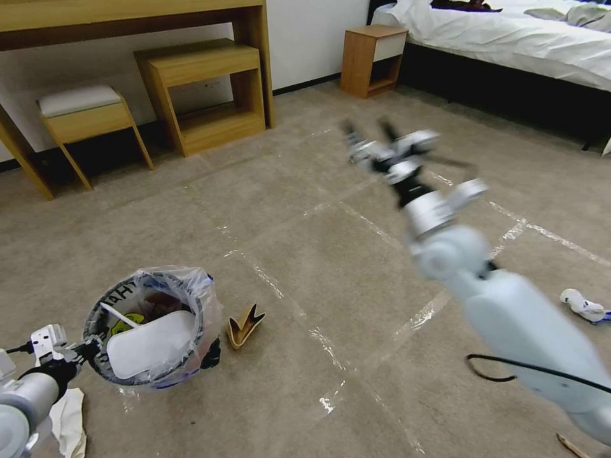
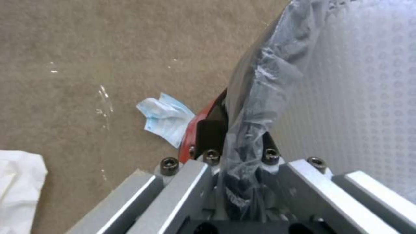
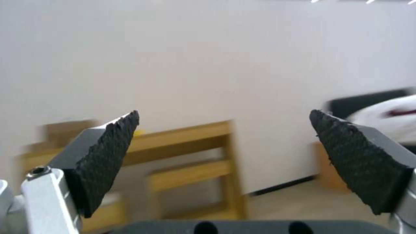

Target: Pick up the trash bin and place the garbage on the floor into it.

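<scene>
Now left pincer (image 1: 89, 349) clamps trash bin (image 1: 153, 327) rim; right pincer (image 1: 369, 130) raised, agape.

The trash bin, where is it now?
In the head view the trash bin sits low on the robot's left, its rim pinched by the left claw, beside a torn tan carton.

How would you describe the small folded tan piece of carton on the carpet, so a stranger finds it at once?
Find the round plastic-lined trash bin that the left gripper holds by its rim. On the taped grey-beige carpet just beside it lies the torn tan paper carton. It alone is brown and V-shaped; the other litter nearby is white.
</scene>
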Controlling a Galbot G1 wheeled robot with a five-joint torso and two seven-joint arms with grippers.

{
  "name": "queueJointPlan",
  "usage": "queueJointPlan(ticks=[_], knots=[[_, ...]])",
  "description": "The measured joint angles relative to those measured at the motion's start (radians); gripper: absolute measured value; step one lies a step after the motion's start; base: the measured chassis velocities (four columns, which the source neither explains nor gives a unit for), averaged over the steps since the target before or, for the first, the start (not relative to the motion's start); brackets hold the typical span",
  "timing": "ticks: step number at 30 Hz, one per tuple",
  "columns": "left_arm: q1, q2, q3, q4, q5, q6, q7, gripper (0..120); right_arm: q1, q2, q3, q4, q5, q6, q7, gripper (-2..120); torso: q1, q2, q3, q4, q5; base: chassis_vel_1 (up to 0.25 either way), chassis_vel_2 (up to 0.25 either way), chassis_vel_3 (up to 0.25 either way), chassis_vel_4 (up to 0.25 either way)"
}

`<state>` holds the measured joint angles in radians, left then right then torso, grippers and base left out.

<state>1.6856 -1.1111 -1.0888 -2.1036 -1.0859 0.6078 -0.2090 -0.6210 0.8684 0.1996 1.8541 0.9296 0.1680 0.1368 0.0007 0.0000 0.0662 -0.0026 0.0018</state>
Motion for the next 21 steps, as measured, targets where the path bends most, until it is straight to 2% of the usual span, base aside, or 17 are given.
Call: queueJointPlan(ticks=[2,3,5,6,9,14,17,21], knots=[[0.002,-0.008,-0.004,-0.005,0.007,-0.001,0.002,1,-0.025,-0.001,0.054,0.007,-0.021,-0.012,0.026,100,0.0,0.0,0.0,0.0,0.0,0.0,0.0,0.0,0.0],[0.009,-0.02,-0.012,-0.011,0.023,-0.004,0.009,1,-0.056,0.002,0.124,0.015,-0.044,-0.027,0.054,100,0.0,0.0,0.0,-0.0006,-0.0006,0.0,0.0,0.0,0.0],[0.021,-0.039,-0.025,-0.021,0.039,-0.008,0.014,1,-0.122,0.018,0.224,0.02,-0.098,-0.042,0.077,100,0.0,0.0,0.0,0.0003,-0.0001,0.0,0.0,0.0,0.0],[0.021,-0.039,-0.025,-0.021,0.039,-0.008,0.014,1,-0.122,0.018,0.224,0.02,-0.098,-0.042,0.077,100,0.0,0.0,0.0,0.0003,-0.0001,0.0,0.0,0.0,0.0],[0.019,-0.042,-0.025,-0.02,0.046,-0.009,0.015,1,-0.255,0.038,0.35,0.051,-0.15,-0.052,0.094,100,0.0,0.0,0.0,-0.0007,-0.0004,0.0,0.0,0.0,0.0],[0.018,-0.036,-0.025,-0.011,0.052,-0.013,0.018,1,-0.367,0.065,0.446,0.078,-0.205,-0.049,0.101,100,0.0,0.0,0.0,-0.0008,-0.0006,0.0,0.0,0.0,0.0],[0.017,-0.035,-0.025,-0.006,0.059,-0.016,0.021,1,-0.425,0.091,0.477,0.084,-0.253,-0.033,0.102,100,0.0,0.0,0.0,-0.0001,-0.0007,0.0,0.0,0.0,0.0],[0.019,-0.035,-0.025,0.006,0.068,-0.017,0.024,1,-0.486,0.128,0.482,0.086,-0.299,-0.016,0.107,100,0.0,0.0,0.0,-0.0005,-0.0004,0.0,0.0,0.0,0.0]])
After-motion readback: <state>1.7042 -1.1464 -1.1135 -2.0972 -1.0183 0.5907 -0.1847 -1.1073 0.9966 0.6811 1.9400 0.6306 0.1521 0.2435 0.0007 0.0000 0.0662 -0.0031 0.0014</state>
